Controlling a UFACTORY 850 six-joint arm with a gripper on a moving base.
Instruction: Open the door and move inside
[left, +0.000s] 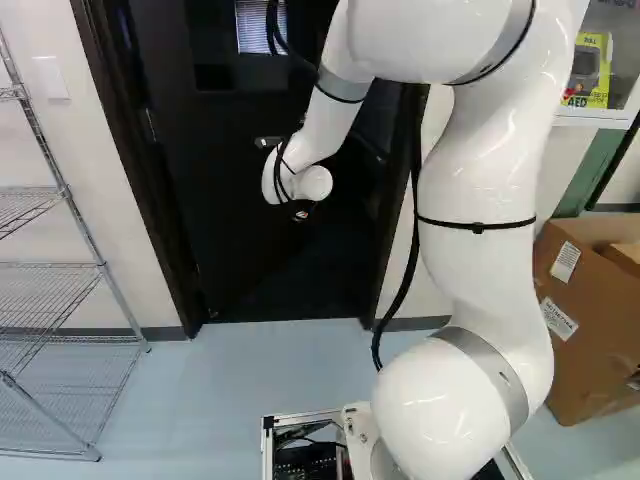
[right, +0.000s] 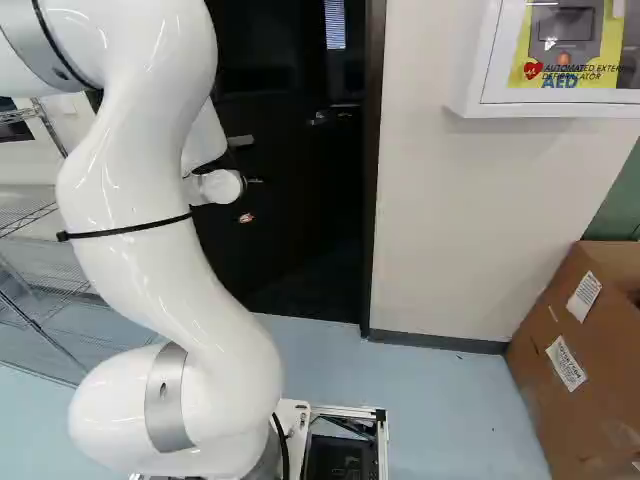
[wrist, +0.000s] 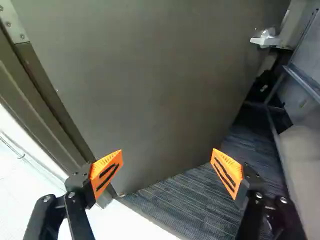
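Observation:
The dark door (left: 225, 240) stands ajar, swung inward, its hinged side at the left of the left base view. Its handle (left: 268, 142) shows behind the wrist, and again as a handle (right: 240, 142) in the right base view. My gripper (left: 302, 212) is small and dark in front of the doorway. Seen from the wrist, the gripper (wrist: 166, 171) has its orange-padded fingers wide apart with nothing between them. Ahead of it is the door's broad face (wrist: 150, 90); a light handle (wrist: 265, 41) sits near the far edge. Whether the gripper touches the door, I cannot tell.
Dark carpet (wrist: 200, 200) lies past the threshold, beside a grey panel (wrist: 305, 150). The door frame (right: 372, 200) borders the opening. A wire rack (left: 60, 290) stands left; a cardboard box (left: 590, 310) and a wall-mounted AED cabinet (right: 560, 105) are on the right.

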